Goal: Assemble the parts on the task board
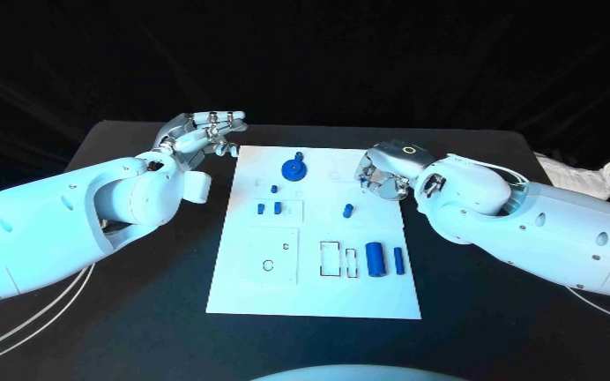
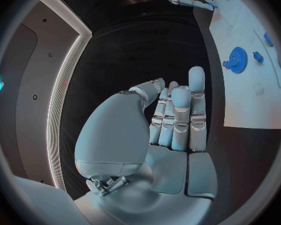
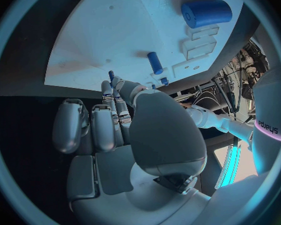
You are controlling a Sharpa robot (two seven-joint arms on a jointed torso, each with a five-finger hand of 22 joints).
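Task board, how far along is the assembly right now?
Early. On the task board, the blue gear looks seated at the far end. The right hand holds a small blue pin; the left hand holds no part. The blue cylinder and small pins lie loose.

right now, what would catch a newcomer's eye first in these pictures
The white task board stands out against the black table, lying lengthwise in its middle. On it, a blue gear sits near the far end and a thick blue cylinder lies toward the near right corner. The left hand and the right hand flank the board's far end, the right one holding a small blue pin.
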